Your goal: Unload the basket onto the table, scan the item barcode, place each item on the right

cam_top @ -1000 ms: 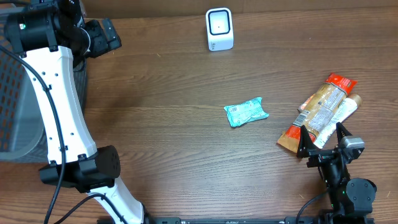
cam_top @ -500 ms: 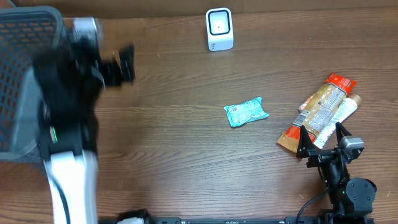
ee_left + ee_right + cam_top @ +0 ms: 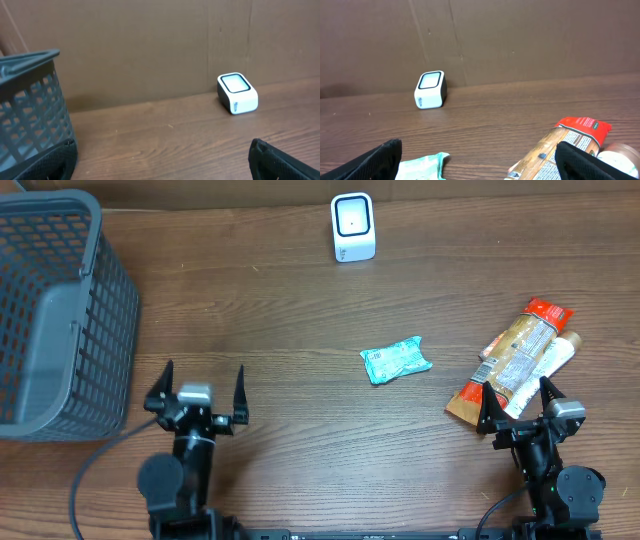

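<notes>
A white barcode scanner [image 3: 353, 227] stands at the far middle of the table, also seen in the left wrist view [image 3: 237, 93] and the right wrist view [image 3: 430, 89]. A teal packet [image 3: 396, 360] lies at the centre. An orange and red snack package [image 3: 515, 360] lies at the right, over a pale tube [image 3: 562, 352]. My left gripper [image 3: 202, 388] stands open near the front left, empty, away from every item. My right gripper [image 3: 517, 402] is open at the front right, just before the snack package [image 3: 555, 150], with the teal packet [image 3: 422, 167] well off to its left.
A grey mesh basket [image 3: 60, 310] stands at the far left, its wall close to my left gripper's left finger [image 3: 50, 160]. A brown wall backs the table behind the scanner.
My left arm has swung down from over the basket at the far left to the table's front left. The basket now shows in full. The right arm has not moved.
</notes>
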`<state>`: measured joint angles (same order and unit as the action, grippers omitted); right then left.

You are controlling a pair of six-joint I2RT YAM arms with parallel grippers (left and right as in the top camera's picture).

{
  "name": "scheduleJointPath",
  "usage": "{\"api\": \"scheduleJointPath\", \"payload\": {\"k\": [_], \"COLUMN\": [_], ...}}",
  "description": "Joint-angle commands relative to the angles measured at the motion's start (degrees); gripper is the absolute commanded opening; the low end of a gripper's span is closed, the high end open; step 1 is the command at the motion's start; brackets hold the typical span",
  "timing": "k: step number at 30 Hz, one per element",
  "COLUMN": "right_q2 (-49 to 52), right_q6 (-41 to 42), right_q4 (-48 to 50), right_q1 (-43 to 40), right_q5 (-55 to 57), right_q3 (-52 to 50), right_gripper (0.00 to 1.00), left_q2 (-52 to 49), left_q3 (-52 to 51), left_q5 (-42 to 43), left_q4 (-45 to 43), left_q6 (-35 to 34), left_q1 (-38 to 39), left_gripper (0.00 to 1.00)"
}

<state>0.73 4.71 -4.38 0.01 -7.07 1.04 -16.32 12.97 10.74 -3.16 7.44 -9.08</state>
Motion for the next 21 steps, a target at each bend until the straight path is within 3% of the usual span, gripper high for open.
{"api": "scheduleJointPath", "payload": {"k": [1,7,9,21], "right_q2": [-0.57,-0.57,-0.57,-0.57], "right_q6": [0.13,0.13,0.13,0.13], "right_q4": [0.31,0.28,0.28,0.31], "right_q1": [0.02,0.02,0.02,0.02], "right_q5": [0.13,0.13,0.13,0.13], "right_q3": [-0.57,-0.57,-0.57,-0.59], "right_gripper": [1.00,1.00,1.00,1.00], "left_q2": [5.46,13.46,16.24,16.04], "left_q3": [-6.27,-12.76,-12.68,-12.66], "left_q5": [-1.33,-4.81,-5.79,-5.86], "left_q4": [-1.60,-0.98,3.61,7.23], "left_q6": [-1.99,-2.78,-2.75,-2.73], "left_q1": [0.13,2.01,3.48,6.14], "left_gripper": [1.00,1.00,1.00,1.00]}}
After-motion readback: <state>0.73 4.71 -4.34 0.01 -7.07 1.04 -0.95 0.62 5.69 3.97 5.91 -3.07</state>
